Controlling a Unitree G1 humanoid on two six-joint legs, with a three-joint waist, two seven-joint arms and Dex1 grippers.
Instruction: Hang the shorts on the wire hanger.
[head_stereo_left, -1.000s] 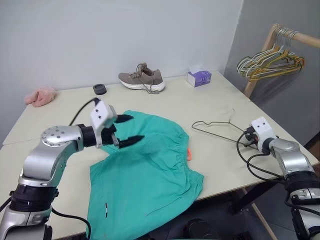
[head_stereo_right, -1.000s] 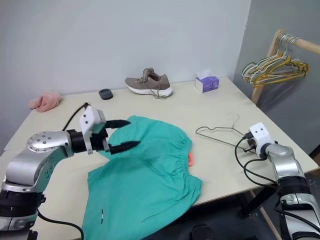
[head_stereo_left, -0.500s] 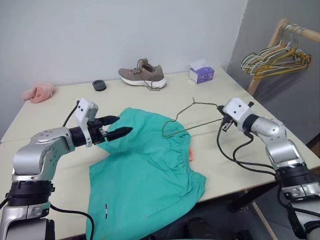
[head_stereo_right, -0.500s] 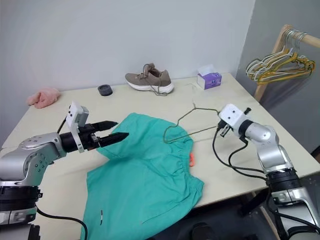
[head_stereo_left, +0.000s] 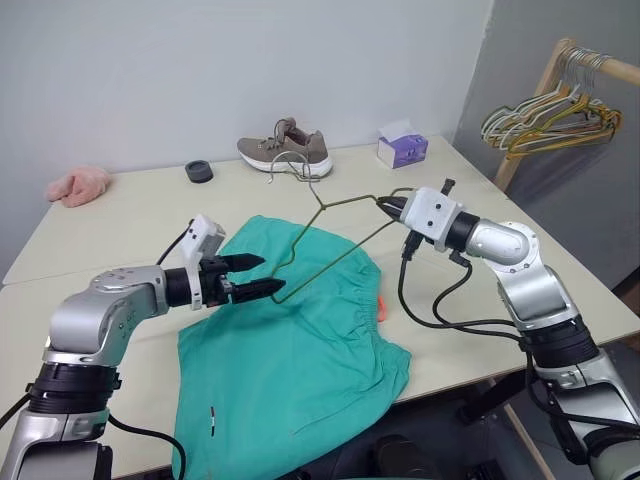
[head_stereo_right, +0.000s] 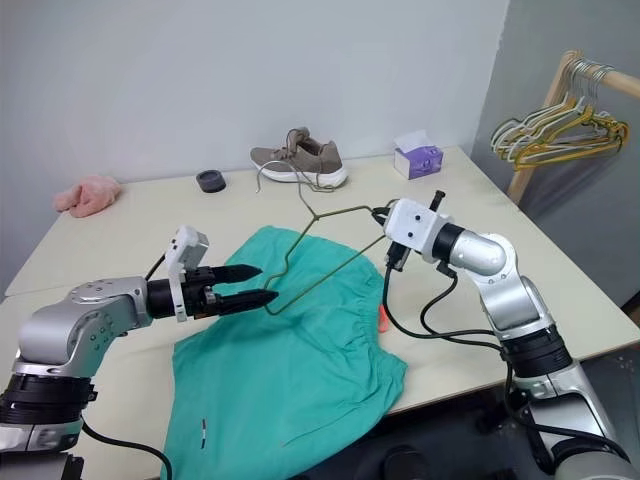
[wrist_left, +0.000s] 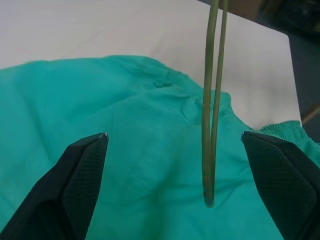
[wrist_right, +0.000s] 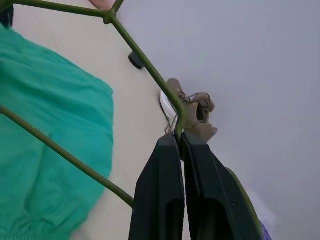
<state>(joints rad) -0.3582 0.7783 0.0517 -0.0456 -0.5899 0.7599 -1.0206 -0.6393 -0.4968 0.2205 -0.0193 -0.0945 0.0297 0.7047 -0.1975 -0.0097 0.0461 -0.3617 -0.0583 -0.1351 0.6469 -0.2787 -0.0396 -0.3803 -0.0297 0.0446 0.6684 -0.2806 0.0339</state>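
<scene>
From the head views, the right gripper (head_stereo_left: 388, 207) pinched the wire hanger (head_stereo_left: 322, 240) by one corner, holding it raised over the shorts (head_stereo_left: 290, 360) spread on the tabletop (head_stereo_left: 130, 215). The left gripper (head_stereo_left: 258, 276) was moving down, fingers wide.

In the left wrist view the hanger's far corner hung between those fingers (wrist_left: 82, 170); closing squarely there would probably steady it.

No writing was readable.

The shorts (head_stereo_left: 290, 350) lie on the table's (head_stereo_left: 450, 240) near edge — the wire hanger (head_stereo_left: 325, 240) above them, a shoe (head_stereo_left: 285, 152) behind.
</scene>
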